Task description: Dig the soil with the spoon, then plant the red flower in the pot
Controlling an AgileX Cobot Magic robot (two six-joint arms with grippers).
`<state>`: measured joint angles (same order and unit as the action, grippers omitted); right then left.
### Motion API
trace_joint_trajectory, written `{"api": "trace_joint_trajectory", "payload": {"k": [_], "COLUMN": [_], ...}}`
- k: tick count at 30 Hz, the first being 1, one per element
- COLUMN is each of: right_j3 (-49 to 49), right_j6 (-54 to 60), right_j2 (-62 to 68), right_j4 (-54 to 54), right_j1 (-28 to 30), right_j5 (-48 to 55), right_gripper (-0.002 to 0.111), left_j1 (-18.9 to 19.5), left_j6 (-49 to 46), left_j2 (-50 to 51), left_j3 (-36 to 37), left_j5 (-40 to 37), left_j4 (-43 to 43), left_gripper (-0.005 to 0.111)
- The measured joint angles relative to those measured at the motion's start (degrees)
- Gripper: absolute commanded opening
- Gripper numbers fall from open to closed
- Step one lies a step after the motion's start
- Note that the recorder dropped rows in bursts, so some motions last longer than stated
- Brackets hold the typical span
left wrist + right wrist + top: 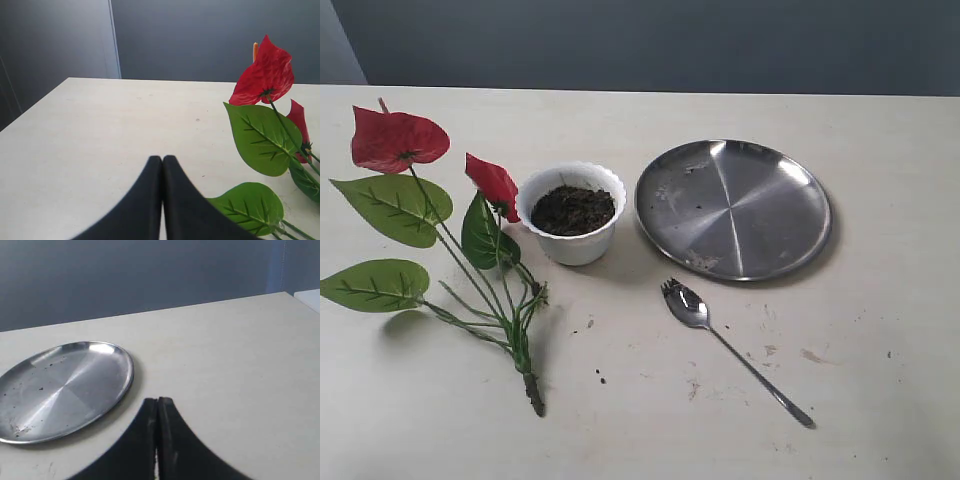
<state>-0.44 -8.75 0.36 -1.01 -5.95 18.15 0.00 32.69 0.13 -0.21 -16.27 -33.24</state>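
A: Both sets of black fingers (161, 165) (157, 407) are pressed together, holding nothing. The slim steel spoon (732, 349) lies flat on the pale surface (880, 380), near the round steel plate (733, 208).

B: Thin handle; pinching it could slip. The small white scalloped pot (572, 214) of dark soil (572, 209) sits just beside the red artificial flower (440, 235); digging could tip it.

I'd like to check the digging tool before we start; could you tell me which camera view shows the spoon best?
The exterior view: the spoon lies whole on the table, in front of the steel plate. Neither wrist view shows it at all.
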Motion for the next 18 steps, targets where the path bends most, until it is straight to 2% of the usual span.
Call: {"api": "trace_joint_trajectory", "payload": {"k": [4, 10, 12, 15, 18], "right_j3": [0.16, 0.39, 0.39, 0.39, -2.34], "right_j6": [-1.11, -8.54, -9.07, -9.31, -9.28], "right_j2": [0.00, -0.10, -0.10, -0.10, -0.10], "right_j4": [3.89, 33.58, 39.06, 39.32, 31.22], "right_j1": [0.00, 0.00, 0.00, 0.00, 0.00], "right_j5": [-4.16, -18.15, -19.59, -20.07, -16.47], "right_gripper": [-0.001, -0.001, -0.001, -0.001, -0.001], "left_j1": [0.00, 0.00, 0.00, 0.00, 0.00], "left_j6": [0.00, 0.00, 0.00, 0.00, 0.00], "left_j2": [0.00, 0.00, 0.00, 0.00, 0.00], "left_j3": [0.00, 0.00, 0.00, 0.00, 0.00], "left_j5": [0.00, 0.00, 0.00, 0.00, 0.00], "left_j4": [0.00, 0.00, 0.00, 0.00, 0.00], "left_gripper": [0.000, 0.000, 0.000, 0.000, 0.000]}}
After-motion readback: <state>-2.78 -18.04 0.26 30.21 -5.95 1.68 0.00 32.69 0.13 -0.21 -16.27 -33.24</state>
